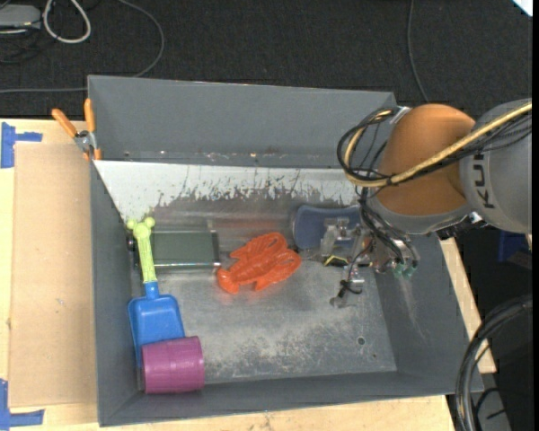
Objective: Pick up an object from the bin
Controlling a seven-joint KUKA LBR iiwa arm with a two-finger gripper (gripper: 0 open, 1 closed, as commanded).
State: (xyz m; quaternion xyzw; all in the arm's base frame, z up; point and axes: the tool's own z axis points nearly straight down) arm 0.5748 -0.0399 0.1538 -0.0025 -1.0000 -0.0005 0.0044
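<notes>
At the left of the bin (251, 124) we see a blue shovel (154, 317), a purple cylinder (172, 365) at its six o'clock, and a grey box (181, 248) beside its green handle. The orange toy (260, 263) lies mid-bin, at nine o'clock from the gripper (346, 293) and apart from it. A dark blue thing (310, 225) sits at the gripper's eleven. We cannot tell whether the gripper is open or holds anything.

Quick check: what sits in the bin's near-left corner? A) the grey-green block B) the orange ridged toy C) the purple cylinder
C: the purple cylinder lies on its side in that corner, against the blue scoop; the orange toy lies near the middle.
</notes>
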